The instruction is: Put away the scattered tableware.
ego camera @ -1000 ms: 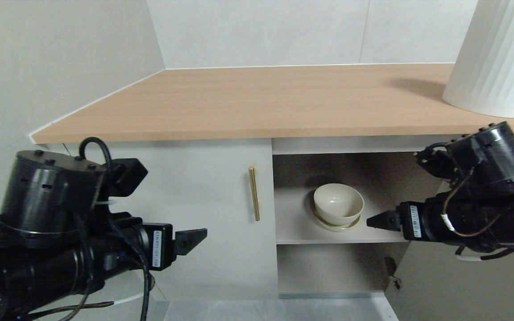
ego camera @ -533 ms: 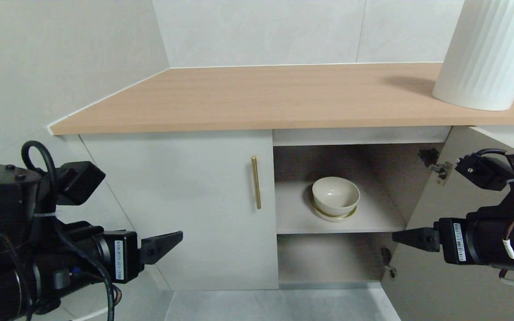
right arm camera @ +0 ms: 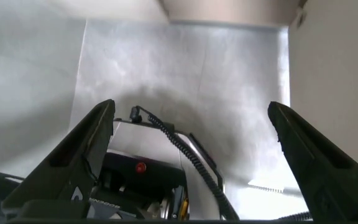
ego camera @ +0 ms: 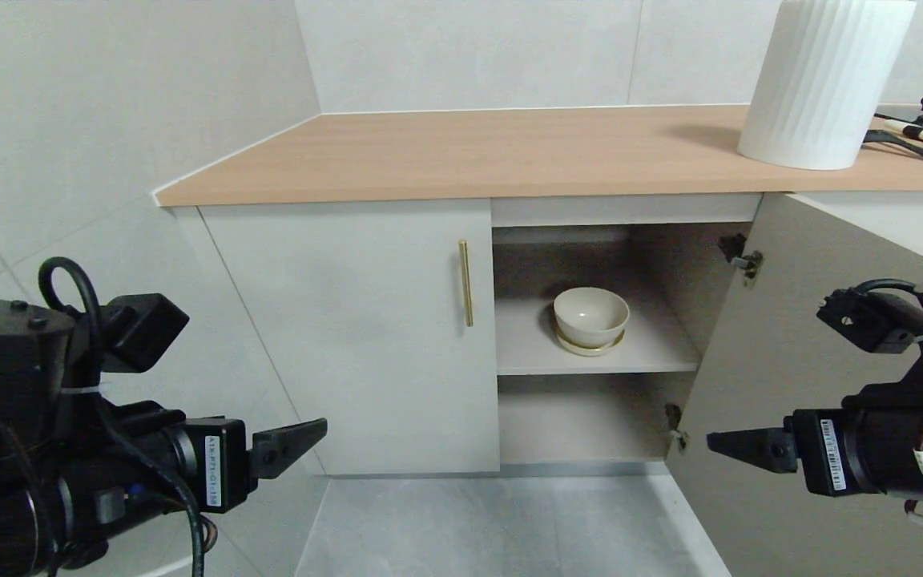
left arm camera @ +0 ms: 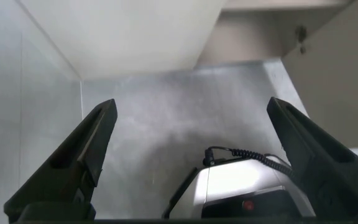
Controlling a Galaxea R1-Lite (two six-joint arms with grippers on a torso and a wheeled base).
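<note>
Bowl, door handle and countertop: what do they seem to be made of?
The bowl looks like glazed ceramic: cream, smooth, small glints inside. The door handle seems metal, brass-coloured, with a dull sheen. The countertop looks like wood or wood-look laminate: straight grain, matt.

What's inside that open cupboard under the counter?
A cream bowl sits on a gold-rimmed saucer on the cupboard's upper shelf. Whatever lies behind the closed left door is hidden.

Wooden worktop (ego camera: 469, 152) up high, with a tall white pot (ego camera: 822, 80) standing near the right end and thin tools (ego camera: 918, 136) just past it. Lower down, inside the cupboard (ego camera: 349, 336), a shelf (ego camera: 525, 344) with a small plate (ego camera: 582, 350) and a bowl (ego camera: 591, 315) on that plate.
</note>
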